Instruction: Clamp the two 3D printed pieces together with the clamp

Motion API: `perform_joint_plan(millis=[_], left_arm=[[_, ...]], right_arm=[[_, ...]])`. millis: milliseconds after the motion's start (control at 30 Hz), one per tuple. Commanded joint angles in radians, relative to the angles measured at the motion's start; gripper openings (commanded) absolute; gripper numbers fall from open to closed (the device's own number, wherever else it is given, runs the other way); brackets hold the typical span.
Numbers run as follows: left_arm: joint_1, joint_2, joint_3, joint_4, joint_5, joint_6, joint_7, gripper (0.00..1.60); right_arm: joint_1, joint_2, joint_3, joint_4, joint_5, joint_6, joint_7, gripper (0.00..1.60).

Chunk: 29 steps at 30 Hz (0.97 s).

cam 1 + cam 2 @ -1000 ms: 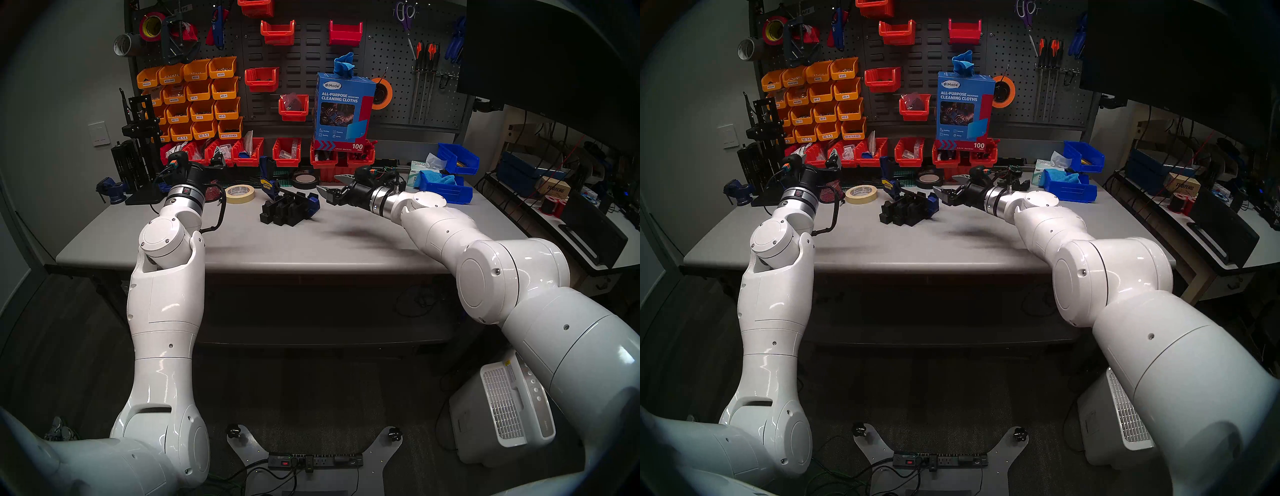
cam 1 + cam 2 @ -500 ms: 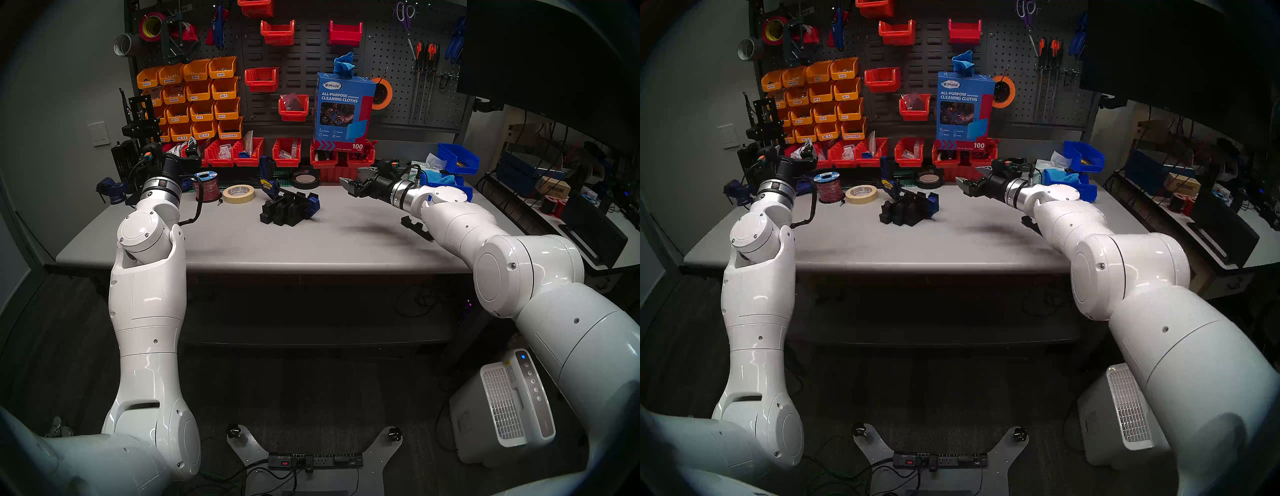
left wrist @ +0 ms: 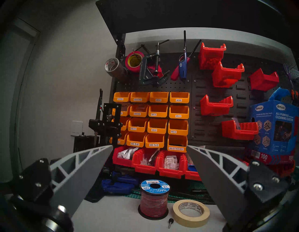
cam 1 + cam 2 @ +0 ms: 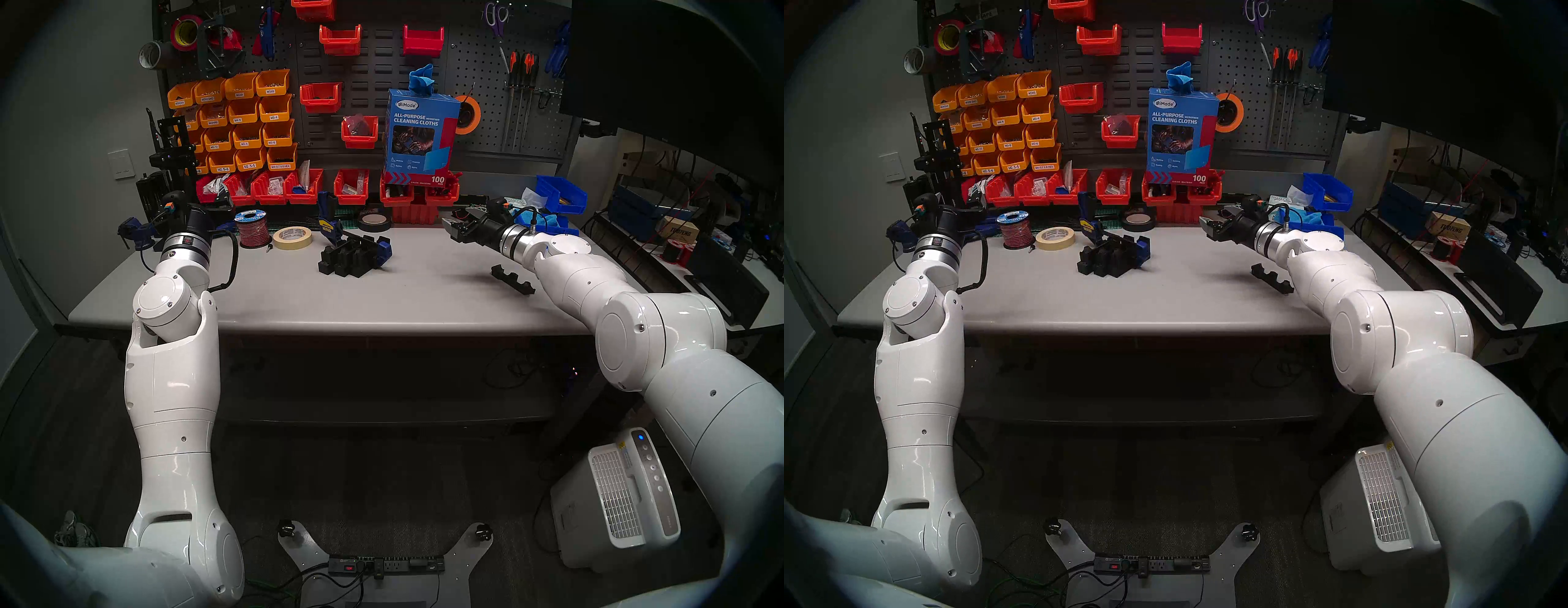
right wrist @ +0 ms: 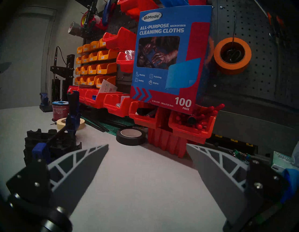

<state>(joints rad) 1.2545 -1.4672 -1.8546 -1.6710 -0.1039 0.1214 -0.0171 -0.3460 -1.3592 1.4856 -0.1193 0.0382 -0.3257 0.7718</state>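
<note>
The blue clamp [image 4: 330, 227] with its yellow IRWIN label lies at the table's middle back. Its black bar runs over the two black 3D printed pieces [image 4: 345, 260] to the far blue jaw [image 4: 384, 248]. The pieces sit side by side between the jaws. The right wrist view shows the clamp [image 5: 73, 119] and the pieces [image 5: 48, 141] at its left. My left gripper [image 4: 220, 199] is open and empty at the back left, also seen in its wrist view [image 3: 149, 146]. My right gripper [image 4: 449, 225] is open and empty, right of the pieces [image 5: 147, 145].
A thin black notched strip [image 4: 511, 279] lies beside my right forearm. A red wire spool [image 4: 252, 229], a masking tape roll [image 4: 292, 237] and a black tape roll [image 4: 373, 221] stand near the clamp. Red bins [image 4: 352, 187] line the back, blue bins [image 4: 551, 212] back right, a small vise [image 4: 135, 231] far left.
Both arms have drawn back from the clamped pieces, the left to the left and the right to the right. This has uncovered the wire spool and the notched strip. The clamp and pieces stayed still.
</note>
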Motion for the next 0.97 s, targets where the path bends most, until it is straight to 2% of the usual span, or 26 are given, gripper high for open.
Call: perform_joint_plan(millis=[0,933], left_arm=[[-0.005,-0.001,0.000,-0.065,-0.007,0.010,-0.002,1.60],[0.009,0.004,0.002,-0.093,-0.024,0.053,0.003,1.60]], right_arm=[[0.033,0.006,-0.005,-0.025,-0.009,-0.016,-0.037,1.60],[0.033,0.002,-0.007,-0.025,-0.034,-0.014,-0.076,1.60]])
